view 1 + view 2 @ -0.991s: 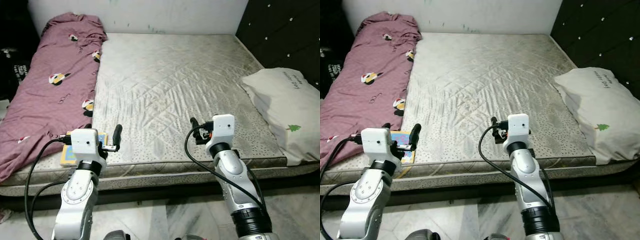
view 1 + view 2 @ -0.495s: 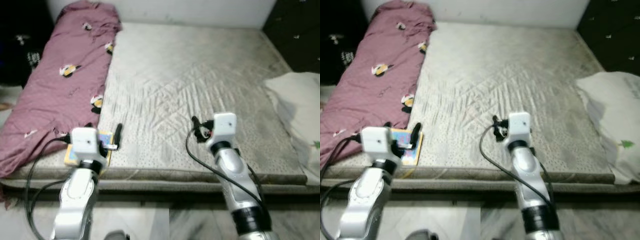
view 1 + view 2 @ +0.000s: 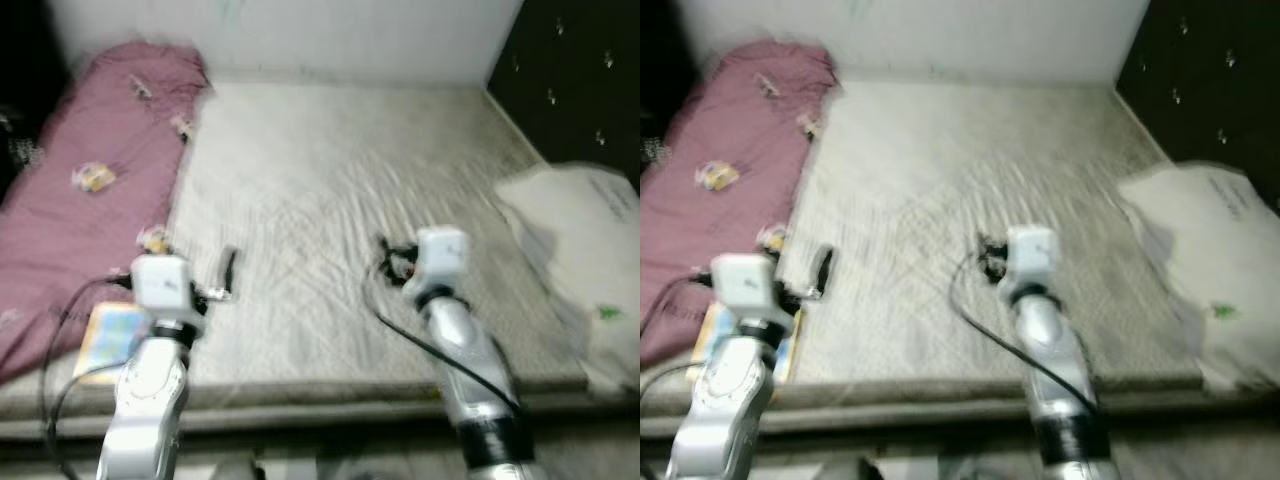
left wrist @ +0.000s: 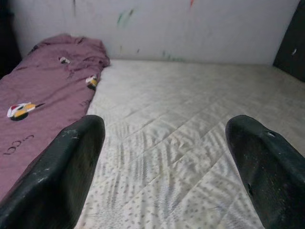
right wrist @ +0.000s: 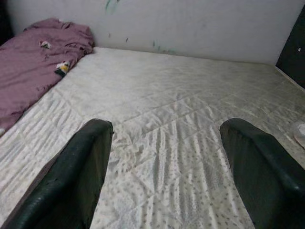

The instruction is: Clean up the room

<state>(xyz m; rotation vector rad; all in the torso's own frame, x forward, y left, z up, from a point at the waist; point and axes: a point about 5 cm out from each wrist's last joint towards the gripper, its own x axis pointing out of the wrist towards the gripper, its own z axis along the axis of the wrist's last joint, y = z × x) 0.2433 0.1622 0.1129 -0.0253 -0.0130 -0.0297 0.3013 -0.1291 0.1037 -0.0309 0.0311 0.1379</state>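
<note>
A bare grey-white quilted mattress [image 3: 330, 160] lies before me, blurred in both eye views. A purple blanket [image 3: 90, 190] with small bird prints covers its left side. A colourful book [image 3: 110, 335] rests on the mattress's front left corner, beside my left arm. A white pillow [image 3: 585, 270] lies at the right edge. My left gripper [image 4: 164, 126] is open over the mattress near the blanket, with nothing between its fingers. My right gripper [image 5: 167, 126] is open as well, held empty above the middle of the mattress front.
A white wall [image 3: 300, 35] with a few paint marks runs behind the bed. A dark tufted headboard panel [image 3: 580, 80] stands on the right, behind the pillow. The mattress's front edge [image 3: 320, 405] is just below my arms.
The whole picture has shifted and blurred, so the camera has moved. Both arms keep the same raised pose and both grippers stay open. Nothing on the bed has moved.
</note>
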